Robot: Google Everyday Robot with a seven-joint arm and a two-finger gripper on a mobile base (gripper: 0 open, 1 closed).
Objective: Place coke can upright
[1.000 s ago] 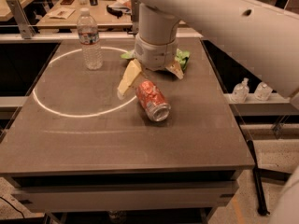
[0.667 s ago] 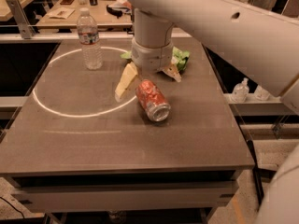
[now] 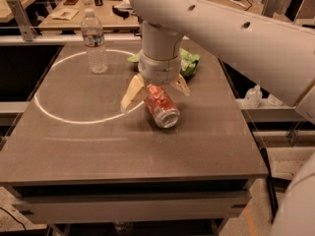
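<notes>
Progress is basically zero: coke can (image 3: 162, 109) lies sideways on the counter (image 3: 98, 146), pincer (image 3: 156, 90) spread wide over the can's far end, nothing gripped yet.

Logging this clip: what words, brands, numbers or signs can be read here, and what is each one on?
No text here is legible.
coke can: white markings, too blurred to read.
water bottle: label too blurred to read.
green snack bag: no legible print; partly hidden behind the arm.
tool: open over the lying can, no lettering visible.
</notes>
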